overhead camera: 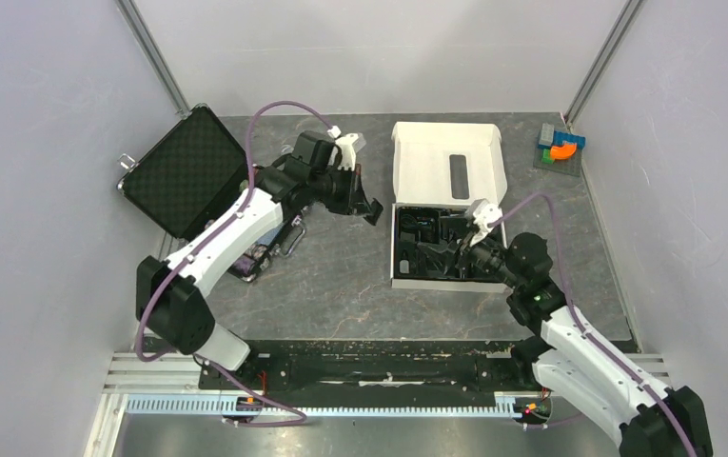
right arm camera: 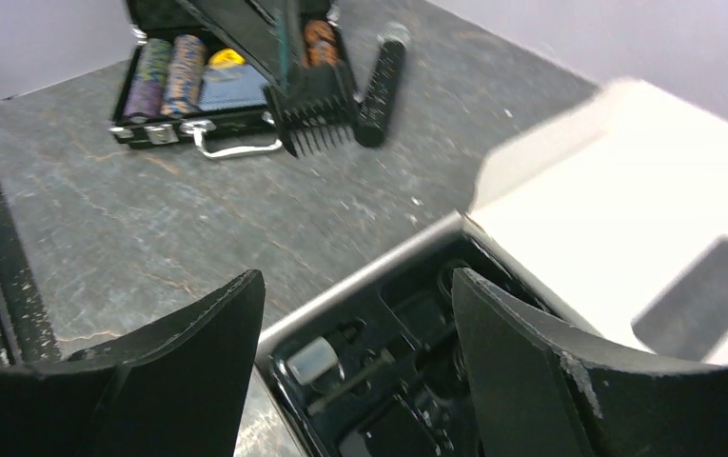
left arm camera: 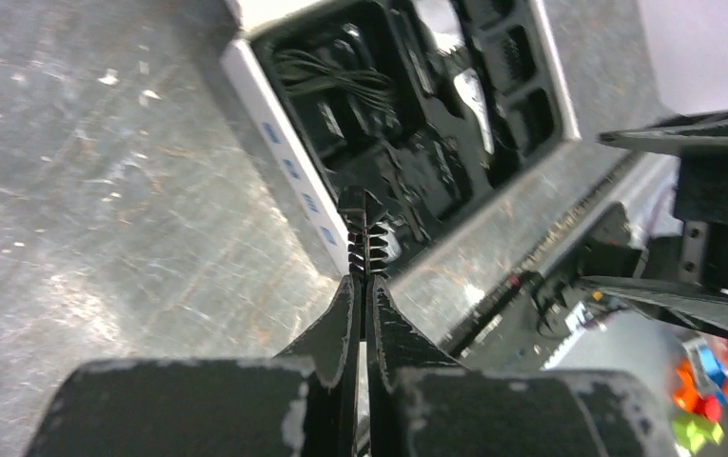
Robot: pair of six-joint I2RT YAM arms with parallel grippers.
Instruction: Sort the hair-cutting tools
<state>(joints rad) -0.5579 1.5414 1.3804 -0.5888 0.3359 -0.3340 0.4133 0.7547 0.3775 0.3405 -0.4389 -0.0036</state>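
Holding a small black comb (left arm camera: 364, 238) pinched tight in the left claw (left arm camera: 362, 286), over the middle of the tabletop (overhead camera: 341, 295). Pointing straight out toward the white box (overhead camera: 436, 284) on the right. Hanging wide open, empty, over that box: the right claw (right arm camera: 358, 286).

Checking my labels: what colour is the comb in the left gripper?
The comb is black, clearest in the right wrist view.

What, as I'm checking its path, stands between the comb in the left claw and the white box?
Nothing visible: bare table separates the comb and white box. The open right claw hangs over the box's tray.
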